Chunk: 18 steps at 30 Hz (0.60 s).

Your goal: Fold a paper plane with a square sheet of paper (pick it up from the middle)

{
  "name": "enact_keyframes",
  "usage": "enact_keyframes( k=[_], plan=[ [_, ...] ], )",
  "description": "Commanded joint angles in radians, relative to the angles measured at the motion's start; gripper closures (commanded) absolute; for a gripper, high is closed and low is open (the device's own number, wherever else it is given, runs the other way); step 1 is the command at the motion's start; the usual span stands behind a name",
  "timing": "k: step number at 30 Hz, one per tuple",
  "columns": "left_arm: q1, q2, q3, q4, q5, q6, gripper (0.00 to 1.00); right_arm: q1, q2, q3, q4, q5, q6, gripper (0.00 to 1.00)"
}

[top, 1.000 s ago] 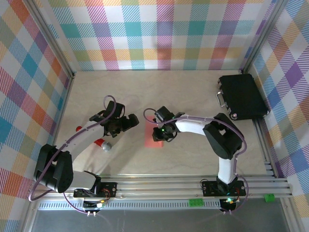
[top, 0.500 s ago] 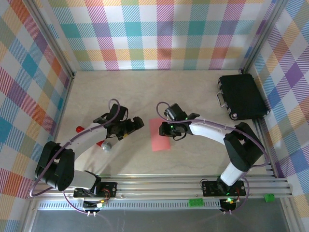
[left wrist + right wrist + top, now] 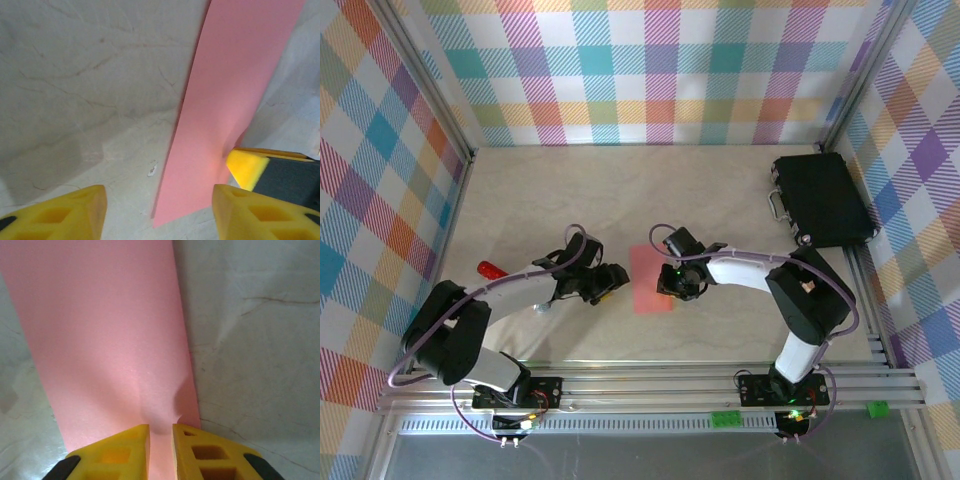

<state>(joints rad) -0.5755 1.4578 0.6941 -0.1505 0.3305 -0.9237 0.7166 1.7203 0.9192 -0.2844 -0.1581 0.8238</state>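
Low over the pink paper sheet (image 3: 110,330) at its nearest edge, right pincer (image 3: 160,432) is slightly open, probably to lift for folding. Left pincer (image 3: 157,202) gapes empty, sheet corner between its jaws on the worktop (image 3: 75,75).

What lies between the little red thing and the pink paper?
The left gripper and its arm, in the top view, from red object to square sheet of paper.
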Motion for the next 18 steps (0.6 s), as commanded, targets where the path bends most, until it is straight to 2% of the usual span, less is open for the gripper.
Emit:
enact_keyframes(
  k=[1,9,18],
  plan=[
    [-0.023,0.026,-0.018,0.062,0.045,-0.039,0.49,0.003,0.029,-0.024,0.002,-0.032,0.023,0.80],
    [-0.077,0.080,-0.025,0.094,0.070,-0.058,0.62,0.003,0.050,-0.054,-0.014,-0.021,0.012,0.81],
    [-0.092,0.138,0.001,0.102,0.110,-0.029,0.68,0.003,0.053,-0.058,-0.008,-0.020,0.009,0.81]
  ],
)
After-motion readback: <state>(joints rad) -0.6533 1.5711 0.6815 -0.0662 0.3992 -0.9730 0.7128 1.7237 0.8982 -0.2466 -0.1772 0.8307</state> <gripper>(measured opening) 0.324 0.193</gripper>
